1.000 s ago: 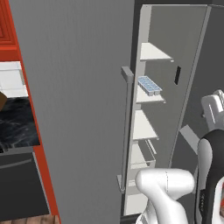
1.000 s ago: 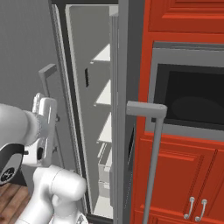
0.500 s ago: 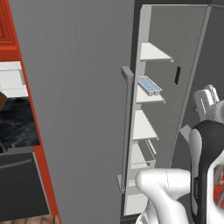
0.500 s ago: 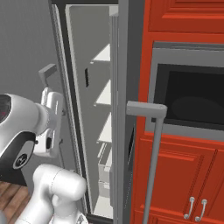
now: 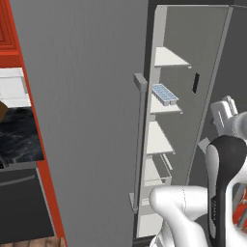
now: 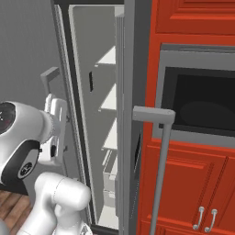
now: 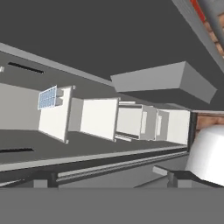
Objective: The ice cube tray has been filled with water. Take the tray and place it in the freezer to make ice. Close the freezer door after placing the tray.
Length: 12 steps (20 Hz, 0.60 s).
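the ice cube tray [image 5: 164, 93] already lies at the front edge of a white shelf [image 5: 164, 103] inside the freezer [image 5: 193, 58], and the pincer [image 7: 109, 181] gapes wide, holding nothing, so only shutting the freezer door [image 5: 87, 120] seems left.

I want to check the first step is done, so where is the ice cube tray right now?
The ice cube tray sits on a white shelf inside the open freezer, the second shelf from the top in the left base view, just right of the door handle.
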Tool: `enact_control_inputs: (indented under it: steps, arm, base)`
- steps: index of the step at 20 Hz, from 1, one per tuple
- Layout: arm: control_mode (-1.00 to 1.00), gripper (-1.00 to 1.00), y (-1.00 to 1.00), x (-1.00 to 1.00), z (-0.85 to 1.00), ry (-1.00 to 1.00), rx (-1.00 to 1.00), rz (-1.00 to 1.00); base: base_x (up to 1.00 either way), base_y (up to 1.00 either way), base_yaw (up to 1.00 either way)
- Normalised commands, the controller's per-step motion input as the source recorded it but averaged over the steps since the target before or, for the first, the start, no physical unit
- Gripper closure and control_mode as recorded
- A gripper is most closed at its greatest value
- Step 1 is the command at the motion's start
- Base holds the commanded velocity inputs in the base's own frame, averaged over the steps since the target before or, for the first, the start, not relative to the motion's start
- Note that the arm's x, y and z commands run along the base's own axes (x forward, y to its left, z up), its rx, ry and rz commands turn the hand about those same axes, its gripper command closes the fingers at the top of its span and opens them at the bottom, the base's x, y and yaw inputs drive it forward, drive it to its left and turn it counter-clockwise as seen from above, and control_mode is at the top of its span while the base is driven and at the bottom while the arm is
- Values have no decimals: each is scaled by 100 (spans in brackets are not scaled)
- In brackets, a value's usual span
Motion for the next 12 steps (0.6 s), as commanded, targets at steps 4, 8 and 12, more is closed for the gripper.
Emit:
enact_control_inputs:
  steps: [4, 8, 12]
  arm:
    - [-100, -100, 0, 3, -16, -7, 0, 5]
    - [-100, -100, -1, -17, 0, -18, 0, 0]
    - [-100, -100, 3, -33, 0, -14, -3, 0]
  base:
    - [0, 0, 0]
    - [0, 0, 0]
    - [0, 0, 0]
